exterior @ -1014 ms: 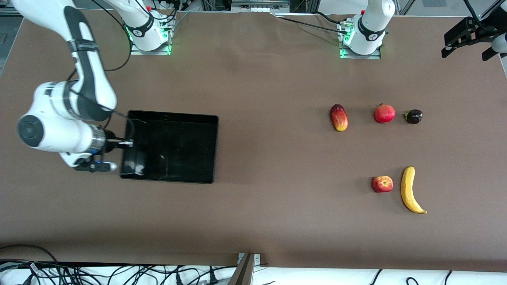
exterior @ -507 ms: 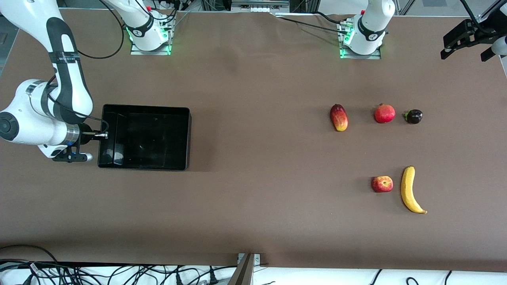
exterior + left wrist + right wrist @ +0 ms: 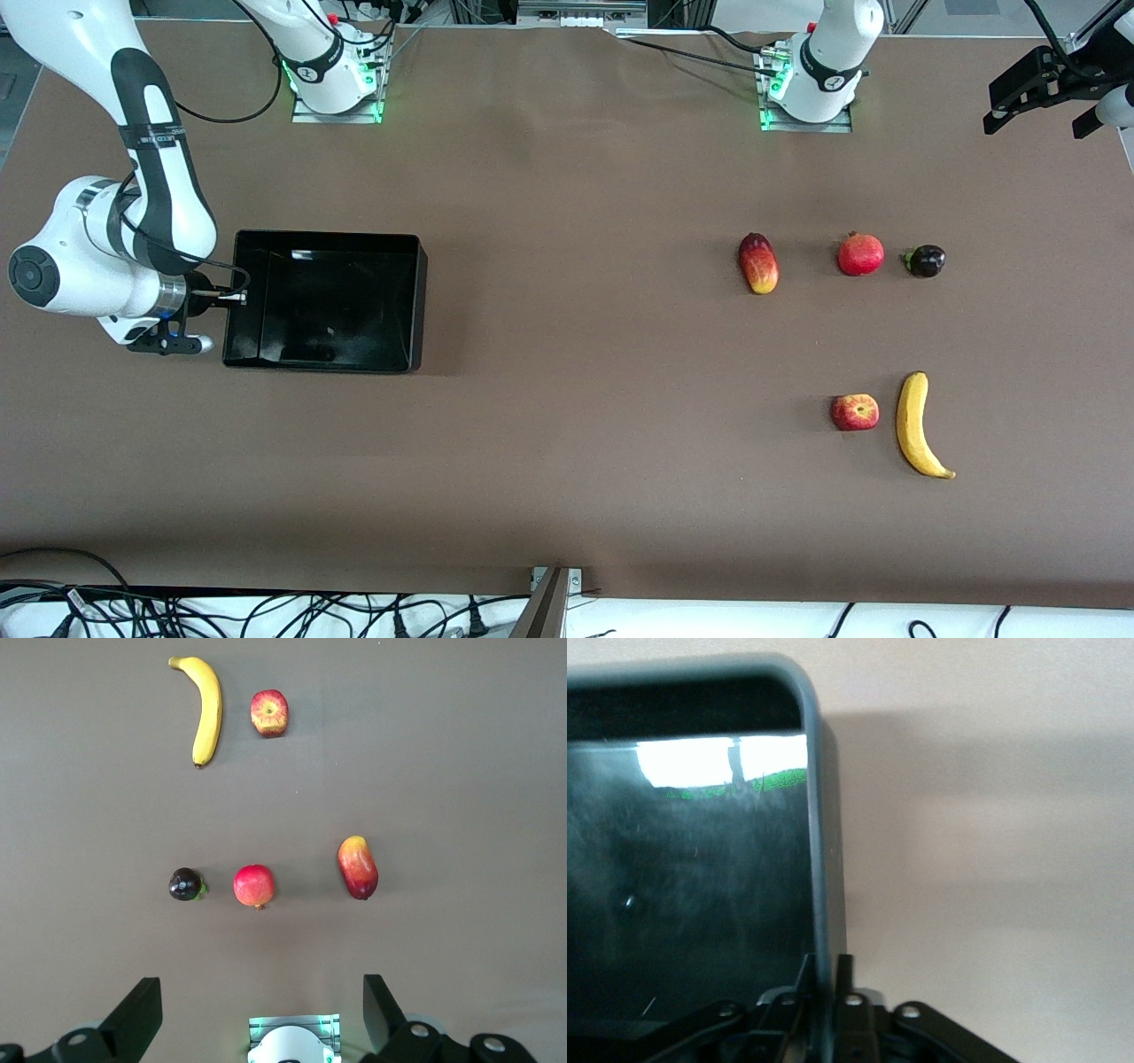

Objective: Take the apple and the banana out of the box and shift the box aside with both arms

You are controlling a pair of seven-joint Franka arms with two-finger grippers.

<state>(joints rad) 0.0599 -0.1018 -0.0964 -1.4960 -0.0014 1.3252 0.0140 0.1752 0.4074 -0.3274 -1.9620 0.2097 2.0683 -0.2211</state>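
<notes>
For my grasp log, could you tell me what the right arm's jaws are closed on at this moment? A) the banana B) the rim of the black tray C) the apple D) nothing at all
B: in the right wrist view the right gripper pinches the wall of the black tray, while the banana and apple lie untouched toward the left arm's end.

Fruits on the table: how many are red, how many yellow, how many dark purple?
Red: 3, the apple, the mango and the pomegranate
Yellow: 1, the banana
Dark purple: 1, the small round fruit
Total: 5
</notes>
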